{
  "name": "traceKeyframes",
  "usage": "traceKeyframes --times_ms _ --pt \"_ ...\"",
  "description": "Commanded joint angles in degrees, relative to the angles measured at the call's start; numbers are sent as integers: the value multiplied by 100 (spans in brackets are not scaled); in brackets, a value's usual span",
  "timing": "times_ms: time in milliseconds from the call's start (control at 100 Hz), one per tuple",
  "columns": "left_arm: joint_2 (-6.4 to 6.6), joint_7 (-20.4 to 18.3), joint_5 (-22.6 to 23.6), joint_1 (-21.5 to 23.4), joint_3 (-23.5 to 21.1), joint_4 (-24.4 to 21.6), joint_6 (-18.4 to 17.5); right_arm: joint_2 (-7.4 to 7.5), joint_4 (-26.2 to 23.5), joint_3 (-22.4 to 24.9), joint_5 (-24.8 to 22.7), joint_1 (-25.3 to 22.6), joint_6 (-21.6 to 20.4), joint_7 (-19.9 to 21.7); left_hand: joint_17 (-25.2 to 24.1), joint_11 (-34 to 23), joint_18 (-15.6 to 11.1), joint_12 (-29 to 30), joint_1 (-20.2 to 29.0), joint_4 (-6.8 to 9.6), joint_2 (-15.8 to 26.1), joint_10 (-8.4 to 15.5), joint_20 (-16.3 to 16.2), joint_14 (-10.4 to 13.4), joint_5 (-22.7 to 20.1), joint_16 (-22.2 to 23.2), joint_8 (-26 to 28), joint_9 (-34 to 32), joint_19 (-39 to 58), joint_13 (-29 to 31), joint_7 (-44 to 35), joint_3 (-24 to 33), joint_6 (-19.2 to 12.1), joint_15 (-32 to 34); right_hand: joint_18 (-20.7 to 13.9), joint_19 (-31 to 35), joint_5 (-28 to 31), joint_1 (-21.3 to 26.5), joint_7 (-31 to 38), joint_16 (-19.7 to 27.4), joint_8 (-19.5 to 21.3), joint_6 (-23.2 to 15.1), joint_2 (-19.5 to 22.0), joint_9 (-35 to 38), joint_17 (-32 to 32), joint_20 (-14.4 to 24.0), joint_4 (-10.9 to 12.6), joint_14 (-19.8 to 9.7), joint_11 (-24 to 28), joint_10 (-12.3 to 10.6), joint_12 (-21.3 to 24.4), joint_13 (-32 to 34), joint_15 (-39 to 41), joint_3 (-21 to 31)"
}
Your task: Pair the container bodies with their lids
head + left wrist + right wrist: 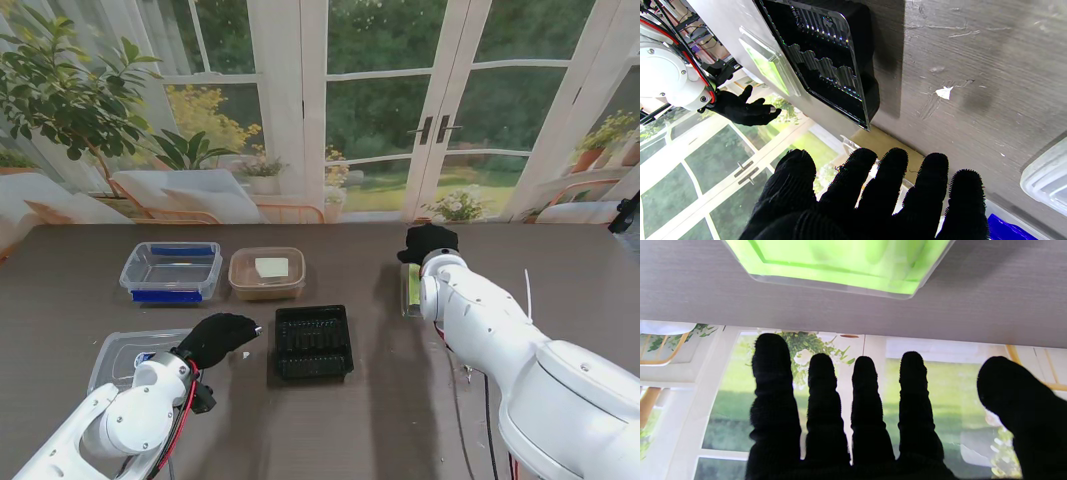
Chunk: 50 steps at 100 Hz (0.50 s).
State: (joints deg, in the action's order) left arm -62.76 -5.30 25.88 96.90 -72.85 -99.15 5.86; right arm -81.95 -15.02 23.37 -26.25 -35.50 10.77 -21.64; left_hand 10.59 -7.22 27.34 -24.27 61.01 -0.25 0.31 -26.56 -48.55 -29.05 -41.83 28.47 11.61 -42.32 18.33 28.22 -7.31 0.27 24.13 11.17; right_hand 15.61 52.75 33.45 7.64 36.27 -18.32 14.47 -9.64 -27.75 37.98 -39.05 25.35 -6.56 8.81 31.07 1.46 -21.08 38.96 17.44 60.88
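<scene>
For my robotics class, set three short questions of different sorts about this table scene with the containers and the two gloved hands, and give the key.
1. True or false: the left hand is holding the black ridged tray.
2. Which thing lies closest to the right hand? A. the blue-edged clear container B. the tan container C. the green-tinted container
3. Fill in: the clear lid lies on the robot's ____ side of the table.

Key: 1. False; its fingers are spread and hold nothing. 2. C. 3. left.
</scene>
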Motion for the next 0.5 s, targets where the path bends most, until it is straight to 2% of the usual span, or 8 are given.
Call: traceKeyframes --times_ms 0,300,490 --pt "-22 -96 11 27 -5 -32 17 11 20 -32 -3 -45 0 143 26 -12 -79 15 37 84 295 -41 -91 14 -112 39 37 -108 -172 8 30 -76 31 62 -35 -102 44 -192 58 76 -60 70 136 113 3012 -153 127 -68 -41 -93 98 138 -40 -201" --pt "-28 -53 15 12 66 25 -26 1 24 10 65 -157 20 279 30 -17 -76 11 36 86 299 -39 -91 18 -119 42 41 -126 -169 28 27 -77 35 73 -53 -148 99 -197 45 126 -82 114 172 469 3000 -230 138 -77 -381 -132 280 262 -164 -234" --pt "-36 -1 40 53 88 17 -3 -3 28 -5 86 -219 50 354 32 -15 -76 11 37 87 299 -43 -90 14 -115 42 41 -126 -169 22 29 -77 39 71 -96 -178 35 -212 7 148 -99 100 211 388 3054 -265 141 -96 -526 -163 363 186 -235 -249"
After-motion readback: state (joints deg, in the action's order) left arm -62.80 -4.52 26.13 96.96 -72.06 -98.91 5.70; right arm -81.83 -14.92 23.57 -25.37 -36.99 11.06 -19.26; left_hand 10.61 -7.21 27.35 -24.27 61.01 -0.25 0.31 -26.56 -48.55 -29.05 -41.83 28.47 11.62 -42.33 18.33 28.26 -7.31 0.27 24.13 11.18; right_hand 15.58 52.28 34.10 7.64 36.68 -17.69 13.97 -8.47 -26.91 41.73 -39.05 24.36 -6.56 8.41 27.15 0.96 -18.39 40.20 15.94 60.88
